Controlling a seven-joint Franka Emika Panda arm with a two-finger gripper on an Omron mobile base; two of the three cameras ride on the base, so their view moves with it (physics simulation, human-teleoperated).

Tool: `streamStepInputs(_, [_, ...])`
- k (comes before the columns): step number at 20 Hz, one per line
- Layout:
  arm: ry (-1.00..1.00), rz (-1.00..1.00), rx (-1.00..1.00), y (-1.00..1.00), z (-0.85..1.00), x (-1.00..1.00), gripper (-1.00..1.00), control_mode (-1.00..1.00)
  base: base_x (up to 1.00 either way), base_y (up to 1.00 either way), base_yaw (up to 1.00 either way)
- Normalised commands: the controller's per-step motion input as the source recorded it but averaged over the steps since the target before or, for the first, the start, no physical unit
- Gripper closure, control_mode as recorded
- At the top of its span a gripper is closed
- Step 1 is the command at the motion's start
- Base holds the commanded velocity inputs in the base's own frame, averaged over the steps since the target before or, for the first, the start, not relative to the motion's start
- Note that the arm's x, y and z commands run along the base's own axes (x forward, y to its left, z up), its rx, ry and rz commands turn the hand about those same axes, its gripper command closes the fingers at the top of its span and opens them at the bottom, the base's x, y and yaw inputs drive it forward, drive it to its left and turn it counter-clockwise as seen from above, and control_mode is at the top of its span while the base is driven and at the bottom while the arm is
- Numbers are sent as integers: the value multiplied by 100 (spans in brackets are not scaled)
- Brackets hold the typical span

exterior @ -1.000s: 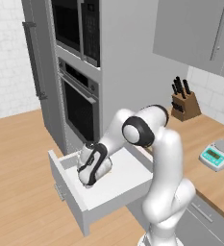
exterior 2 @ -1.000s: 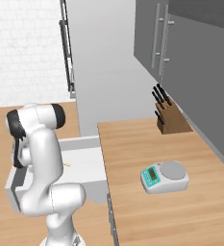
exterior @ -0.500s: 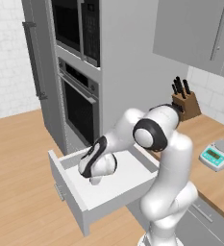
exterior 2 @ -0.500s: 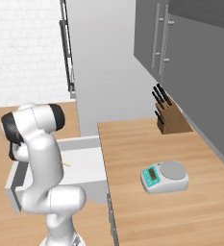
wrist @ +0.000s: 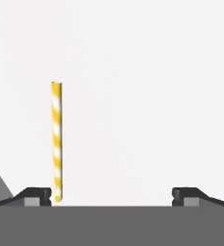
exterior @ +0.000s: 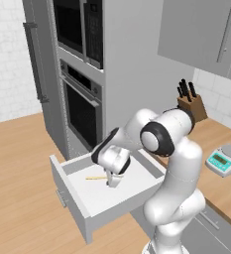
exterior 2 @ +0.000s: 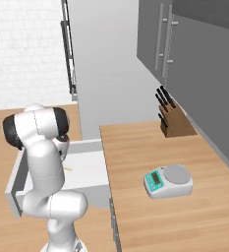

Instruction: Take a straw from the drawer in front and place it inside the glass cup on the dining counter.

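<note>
The drawer (exterior: pixel 73 201) stands pulled out below the oven, its white floor (exterior 2: pixel 88 166) bare but for the straw (exterior: pixel 96 177). It is a thin yellow-and-white striped stick lying flat. My gripper (exterior: pixel 112 182) points down into the drawer, just right of the straw's end. In the hand view the straw (wrist: pixel 56 140) runs straight away from me, its near end just inside the left fingertip (wrist: pixel 36 195). The gripper (wrist: pixel 112 194) is open wide and holds nothing. The glass cup and the dining counter are out of view.
A wall oven (exterior: pixel 80 106) and a grey fridge door (exterior: pixel 35 64) rise behind the drawer. On the wood counter (exterior 2: pixel 150 147) to the right stand a knife block (exterior 2: pixel 171 123) and a kitchen scale (exterior 2: pixel 168 180). Wood floor (exterior: pixel 18 163) lies left of the drawer.
The hand has shifted a little to the right, close to the straw. The jaws have stayed wide open.
</note>
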Motion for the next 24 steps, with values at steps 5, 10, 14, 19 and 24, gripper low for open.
streamStepInputs(5, [12,0,-4,-12,0,41,-100,-100,0,0,0])
streamStepInputs(10, [22,0,-3,0,0,52,-100,-100,0,0,0])
streamStepInputs(14, [23,0,-2,0,0,55,-100,-100,0,0,0])
streamStepInputs(19, [22,0,0,2,7,61,-100,-100,0,0,0])
streamStepInputs(24, [17,0,-3,21,0,42,-100,-100,0,0,0])
